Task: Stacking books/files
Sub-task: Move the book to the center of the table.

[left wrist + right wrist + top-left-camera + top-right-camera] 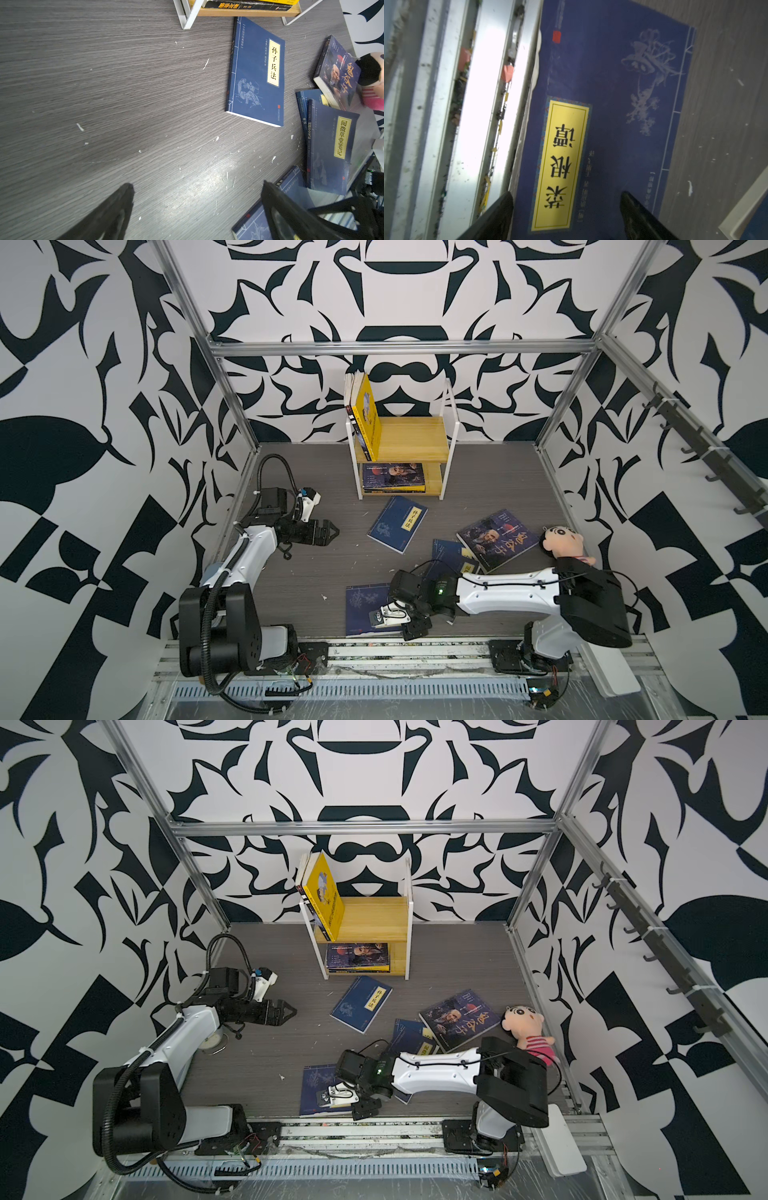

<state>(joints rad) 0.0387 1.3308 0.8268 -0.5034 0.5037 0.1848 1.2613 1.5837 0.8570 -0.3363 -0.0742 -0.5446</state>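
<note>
Both wrist views show navy book [623, 108] labels [560, 166]; left fingers [108, 216], right fingers [639, 218] wide.

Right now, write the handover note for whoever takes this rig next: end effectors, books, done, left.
Left end effector: open, empty, over bare table.
Right end effector: open, poised over the front navy book, not gripping it.
Done: upright books on the top shelf of the rack, a flat stack on the lower one.
Left: five loose books: the front one, the middle navy book, the old-man cover and two overlapping navy books beside the right arm.
</note>
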